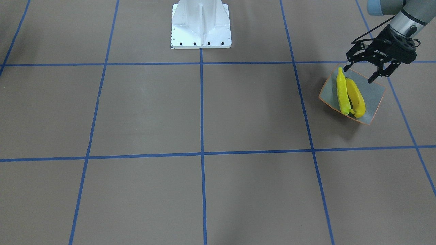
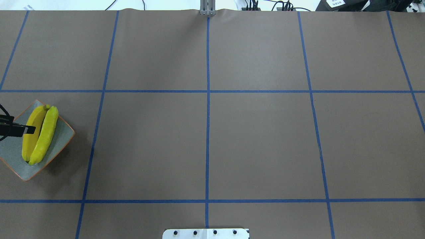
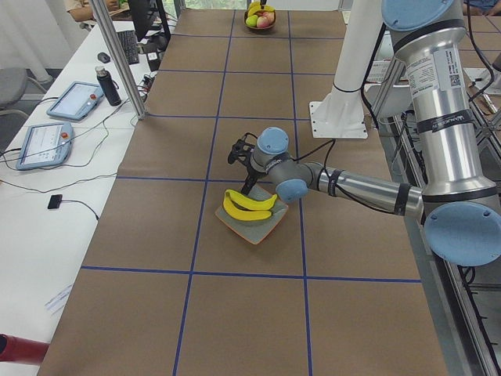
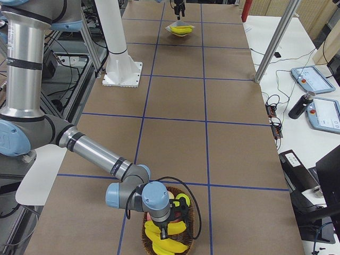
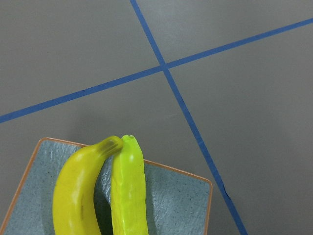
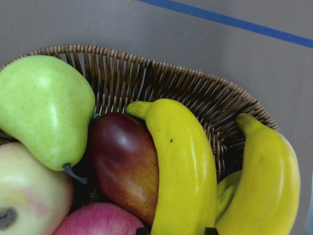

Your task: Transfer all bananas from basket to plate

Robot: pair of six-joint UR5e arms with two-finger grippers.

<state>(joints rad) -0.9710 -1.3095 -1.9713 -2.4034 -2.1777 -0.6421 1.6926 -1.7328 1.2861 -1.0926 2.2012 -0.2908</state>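
Two bananas lie side by side on the grey-green plate [image 1: 374,93]: a greenish one [image 1: 342,92] and a deeper yellow one [image 1: 357,98]. My left gripper [image 1: 359,73] hovers open and empty just above the plate's robot-side edge. The left wrist view looks down on the same pair of bananas [image 5: 78,191] on the plate [image 5: 181,196]. At the table's other end, the wicker basket [image 6: 146,73] holds three yellow bananas [image 6: 186,161] [image 6: 264,181]. My right gripper [image 4: 166,215] hangs low over that basket [image 4: 144,231]; it is partly open, but I cannot tell whether it is closing.
A green pear [image 6: 46,107], a dark red fruit [image 6: 124,166], a pale apple [image 6: 29,196] and a pink fruit [image 6: 98,220] share the basket. The white robot pedestal [image 1: 201,23] stands mid-table at the robot's edge. Tablets [image 3: 74,100] and a pole [image 3: 117,59] flank the table.
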